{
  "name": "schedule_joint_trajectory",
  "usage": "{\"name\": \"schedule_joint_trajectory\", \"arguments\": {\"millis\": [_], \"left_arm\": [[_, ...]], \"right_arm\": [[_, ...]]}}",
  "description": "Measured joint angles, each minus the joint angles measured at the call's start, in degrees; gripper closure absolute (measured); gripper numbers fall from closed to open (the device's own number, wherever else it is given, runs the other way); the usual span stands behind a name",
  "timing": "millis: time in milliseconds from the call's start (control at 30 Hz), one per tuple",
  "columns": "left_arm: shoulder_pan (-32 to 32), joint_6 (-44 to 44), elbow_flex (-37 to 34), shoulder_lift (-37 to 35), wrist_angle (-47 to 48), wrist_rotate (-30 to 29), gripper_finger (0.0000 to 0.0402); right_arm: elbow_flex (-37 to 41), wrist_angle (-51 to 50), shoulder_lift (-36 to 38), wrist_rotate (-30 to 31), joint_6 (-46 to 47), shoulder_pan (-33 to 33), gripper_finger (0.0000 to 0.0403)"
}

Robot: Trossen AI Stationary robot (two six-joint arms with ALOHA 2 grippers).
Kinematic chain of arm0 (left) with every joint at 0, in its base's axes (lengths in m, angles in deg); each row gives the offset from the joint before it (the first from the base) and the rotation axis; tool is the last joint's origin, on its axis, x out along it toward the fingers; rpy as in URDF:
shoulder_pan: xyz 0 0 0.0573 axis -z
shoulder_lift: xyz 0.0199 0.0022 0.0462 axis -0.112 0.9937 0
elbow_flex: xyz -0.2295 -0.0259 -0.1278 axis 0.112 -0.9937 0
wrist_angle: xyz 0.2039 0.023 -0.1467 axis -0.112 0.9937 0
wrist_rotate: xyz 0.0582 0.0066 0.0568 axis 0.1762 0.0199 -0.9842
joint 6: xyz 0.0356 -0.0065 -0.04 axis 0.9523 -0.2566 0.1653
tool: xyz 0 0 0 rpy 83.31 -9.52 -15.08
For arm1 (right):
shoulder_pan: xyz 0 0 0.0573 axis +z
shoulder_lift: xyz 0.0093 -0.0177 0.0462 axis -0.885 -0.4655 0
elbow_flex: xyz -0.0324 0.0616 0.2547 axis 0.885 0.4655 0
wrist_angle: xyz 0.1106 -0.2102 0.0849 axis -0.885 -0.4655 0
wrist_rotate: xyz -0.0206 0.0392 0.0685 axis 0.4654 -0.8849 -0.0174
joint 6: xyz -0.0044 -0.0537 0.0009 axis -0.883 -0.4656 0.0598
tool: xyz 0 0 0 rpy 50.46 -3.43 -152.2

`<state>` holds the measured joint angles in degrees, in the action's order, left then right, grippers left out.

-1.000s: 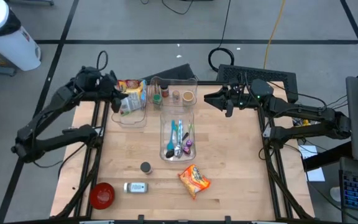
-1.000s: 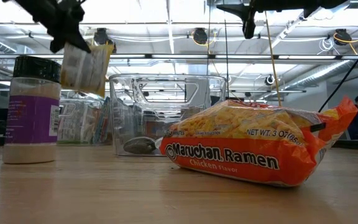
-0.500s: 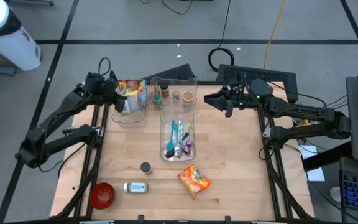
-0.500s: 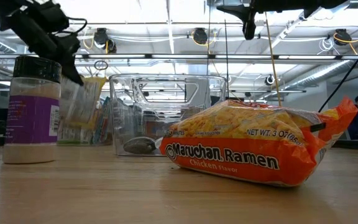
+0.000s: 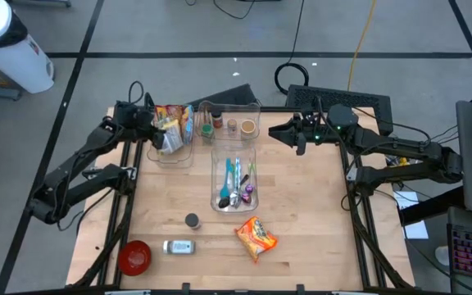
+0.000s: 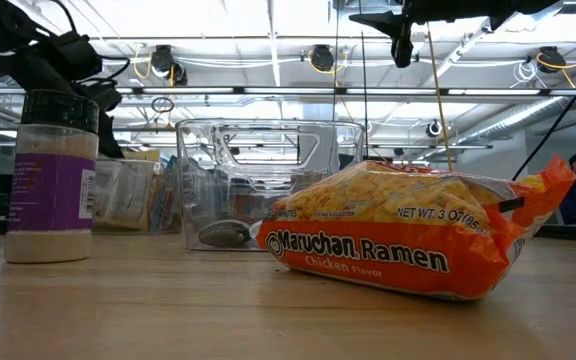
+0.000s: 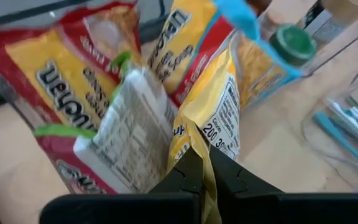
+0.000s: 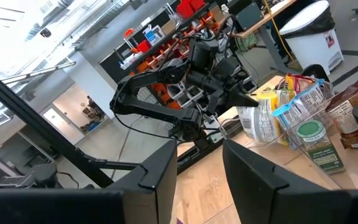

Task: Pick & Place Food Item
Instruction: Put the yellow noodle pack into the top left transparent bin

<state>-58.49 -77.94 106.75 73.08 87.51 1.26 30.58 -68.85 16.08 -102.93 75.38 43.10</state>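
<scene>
At the table's far-left bin [image 5: 173, 156], left gripper [image 7: 202, 177] pinches a yellow packet [image 7: 216, 118]; right gripper [image 5: 274, 131] hovers part-open, empty.

A Maruchan Ramen packet [image 6: 408, 243] is lying on the wooden table [image 6: 268, 320] nearest the camera. A purple-labelled shaker jar [image 6: 53, 178] is standing upright well to its side. Behind them a clear plastic bin [image 6: 268, 180] is sitting, with what are probably food packets [image 6: 128, 193] showing beside it. A dark arm [image 6: 48, 65] is hanging above the jar.

The yellow food packet [image 7: 219, 115] stands upright, apparently inside the clear bin [image 5: 173, 156] among other packets.
</scene>
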Motion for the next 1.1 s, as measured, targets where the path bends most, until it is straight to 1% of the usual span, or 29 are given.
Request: {"name": "schedule_joint_trajectory", "arguments": {"millis": [133, 233, 400, 1100], "left_arm": [[-0.4, 0.0, -0.6, 0.0, -1.2, -0.1, 0.0395], [-0.4, 0.1, -0.6, 0.0, -1.1, -1.7, 0.0398], [-0.4, -0.3, -0.6, 0.0, -1.1, -4.5, 0.0379], [-0.4, 0.1, -0.6, 0.0, -0.3, -7.6, 0.0375]], "right_arm": [[0.0, 0.0, 0.0, 0.0, 0.0, 0.0, 0.0282], [0.0, 0.0, 0.0, 0.0, 0.0, 0.0, 0.0284], [0.0, 0.0, 0.0, 0.0, 0.0, 0.0, 0.0282], [0.0, 0.0, 0.0, 0.0, 0.0, 0.0, 0.0284]]}}
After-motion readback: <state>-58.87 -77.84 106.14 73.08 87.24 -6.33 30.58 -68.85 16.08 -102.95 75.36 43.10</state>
